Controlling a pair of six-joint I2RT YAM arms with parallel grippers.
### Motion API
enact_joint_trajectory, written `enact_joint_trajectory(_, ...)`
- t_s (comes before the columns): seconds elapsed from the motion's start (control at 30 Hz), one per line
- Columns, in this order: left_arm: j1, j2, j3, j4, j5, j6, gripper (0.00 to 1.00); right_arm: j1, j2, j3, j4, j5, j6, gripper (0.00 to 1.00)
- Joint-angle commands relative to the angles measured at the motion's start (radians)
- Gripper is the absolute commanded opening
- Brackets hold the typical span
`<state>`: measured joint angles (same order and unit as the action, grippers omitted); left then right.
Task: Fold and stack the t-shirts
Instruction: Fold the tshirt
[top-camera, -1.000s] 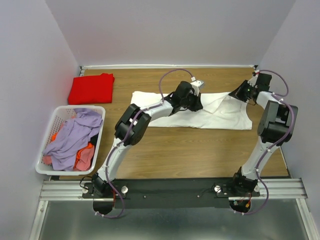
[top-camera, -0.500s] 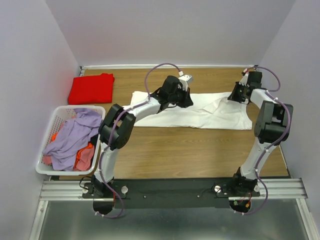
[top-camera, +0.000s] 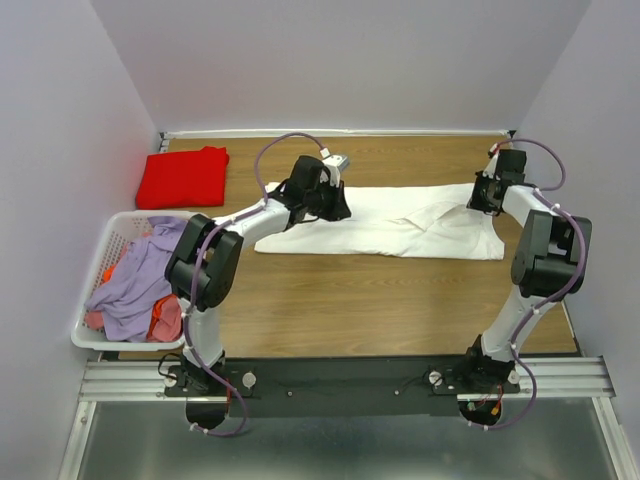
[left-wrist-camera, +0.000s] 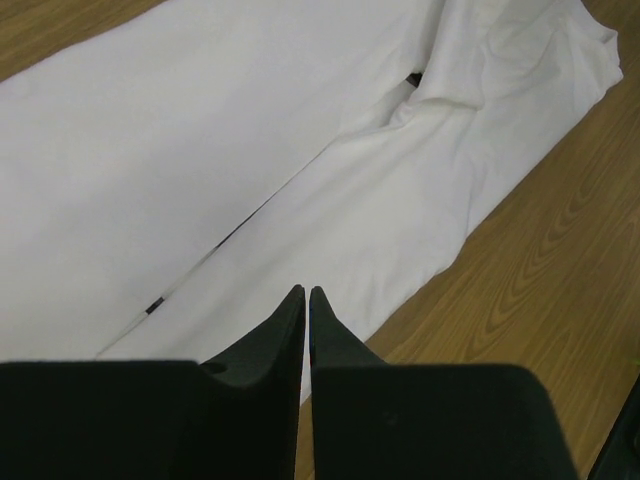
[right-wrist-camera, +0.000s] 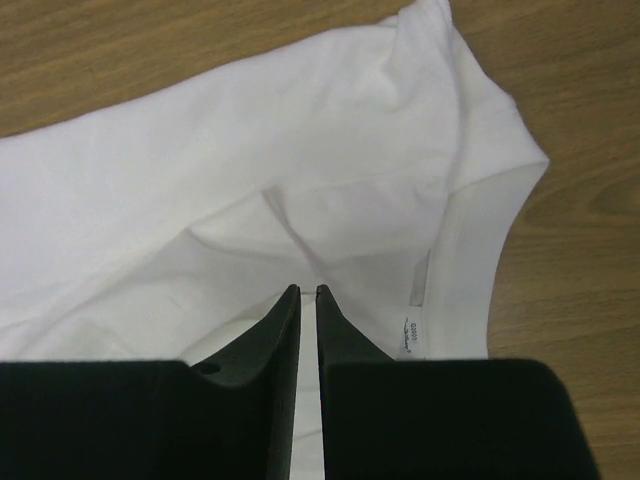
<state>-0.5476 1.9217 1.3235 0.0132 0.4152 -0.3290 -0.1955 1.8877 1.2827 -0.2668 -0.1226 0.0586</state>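
My left end effector (left-wrist-camera: 306, 292) is almost closed, with only a thin slit between the fingers, and it holds nothing; it hangs over the left part of the white shirt (top-camera: 400, 225). My right end effector (right-wrist-camera: 307, 290) looks the same, nearly shut and empty, above the collar end where the small label (right-wrist-camera: 412, 335) shows. The white shirt lies flat on the far half of the worktop (top-camera: 400, 300) as a long band, reaching from well left of the middle almost to the right edge, with the long sides already laid inward, I think. The red shirt (top-camera: 183, 177) sits folded in the far left corner, well apart from it. The cloth is light, soft and limp, so I judge it will sag and slide if I lift it at one point only. It is better to pinch both layers at the corners of one short end, one end effector on each corner, and carry that end over the other with low, even motion. A grip on one layer only would open the fold again.
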Motion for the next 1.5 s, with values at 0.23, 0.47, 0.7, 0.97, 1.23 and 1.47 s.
enact_joint_trajectory(0.23,0.011,-0.062,-0.047,-0.038,-0.049,0.048,0.12,0.025,-0.06,-0.059,0.044,0.055,0.085,0.24)
enact_joint_trajectory(0.47,0.015,-0.095,-0.064,-0.058,-0.098,0.062,0.12,0.024,-0.15,0.004,0.069,-0.122,0.304,0.33)
enact_joint_trajectory(0.7,0.025,-0.122,-0.095,-0.085,-0.138,0.077,0.13,0.022,-0.044,-0.088,0.446,-0.431,0.604,0.36)
enact_joint_trajectory(0.97,0.055,-0.173,-0.165,-0.119,-0.202,0.087,0.13,-0.096,0.134,-0.319,0.918,-0.577,0.855,0.36)
enact_joint_trajectory(1.23,0.097,-0.191,-0.188,-0.13,-0.214,0.085,0.14,-0.202,0.215,-0.352,0.992,-0.678,0.839,0.36)
enact_joint_trajectory(1.47,0.103,-0.15,-0.159,-0.128,-0.214,0.081,0.16,-0.202,0.122,-0.341,1.009,-0.784,0.848,0.4)
